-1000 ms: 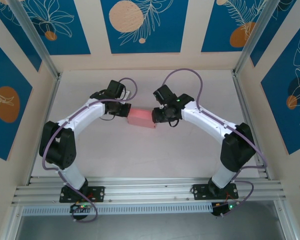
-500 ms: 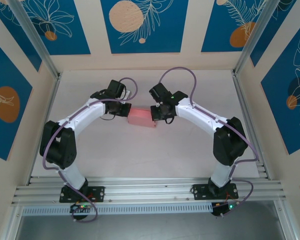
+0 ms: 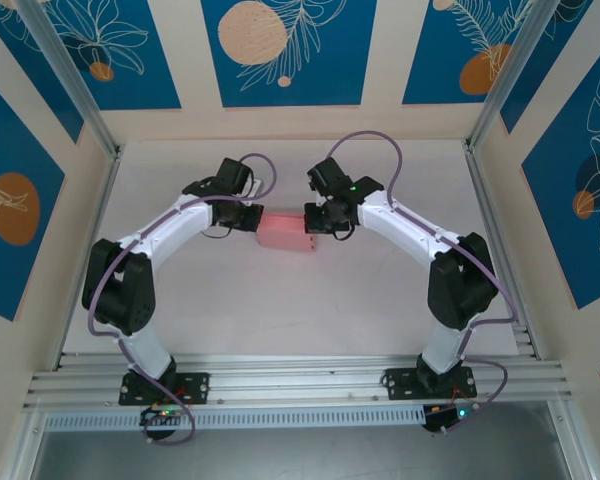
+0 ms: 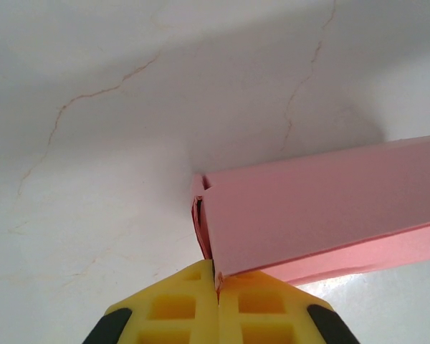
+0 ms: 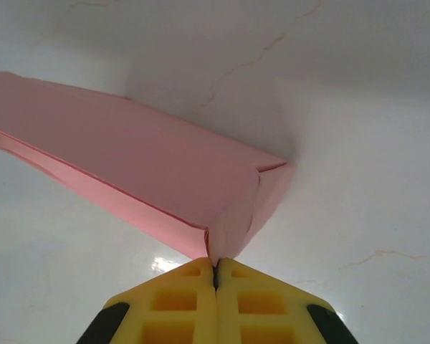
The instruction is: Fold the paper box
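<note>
White veined tabletop [image 3: 280,310], paper box [image 3: 285,232] mid-table; blue-panelled walls [image 3: 285,50].

- We see the paper box [image 3: 285,231] in plain salmon pink, a shade darker on its shadowed side faces.
- Under the paper box, the table [image 4: 93,143] is off-white, marbled with thin brown veins.
- Left of the paper box, the left gripper [image 4: 216,276] shows yellow pads with black corners. Right of it, the right gripper [image 5: 216,266] has the same colours.
- On either side of the paper box, the arms [image 3: 170,228] are white with black joints, and purple cables [image 3: 365,136] trail from them.
- Beyond the paper box, we note beige walls [image 3: 380,60] carrying blue panels [image 3: 325,60] with white leaf outlines and peach-orange circles.
</note>
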